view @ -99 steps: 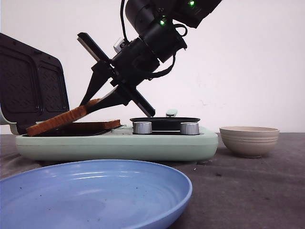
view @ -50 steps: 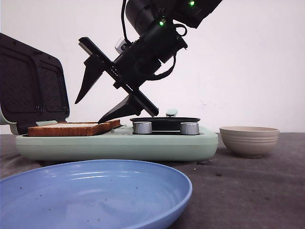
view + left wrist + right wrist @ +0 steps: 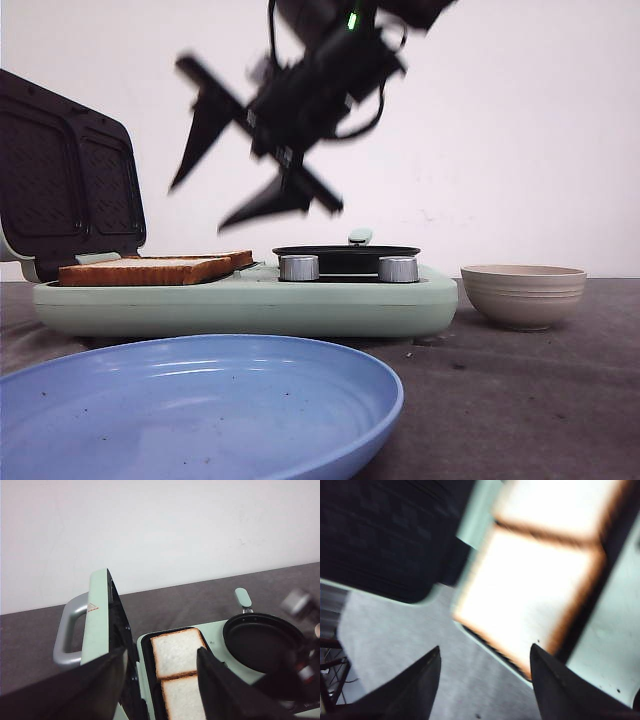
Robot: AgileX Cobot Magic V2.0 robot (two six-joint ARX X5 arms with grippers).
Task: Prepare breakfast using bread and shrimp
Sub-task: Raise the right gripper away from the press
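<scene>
Two slices of bread lie flat side by side in the black tray of a mint-green grill. The left wrist view shows the far slice and the near slice. In the blurred right wrist view the bread fills the upper right. My right gripper hangs open above the bread, blurred by motion, holding nothing. The same gripper has empty fingers in its wrist view. My left gripper is open and empty, apart from the grill; it is out of the front view. The shrimp are out of view.
The grill's dark lid stands open at the left, with a grey handle. A black round pan sits on the grill's right half. A beige ribbed bowl stands at the right, its inside hidden. A blue plate lies in front.
The right gripper held a tilted slice, let it go flat onto the tray beside the other slice, then opened and rose away from the bread.
</scene>
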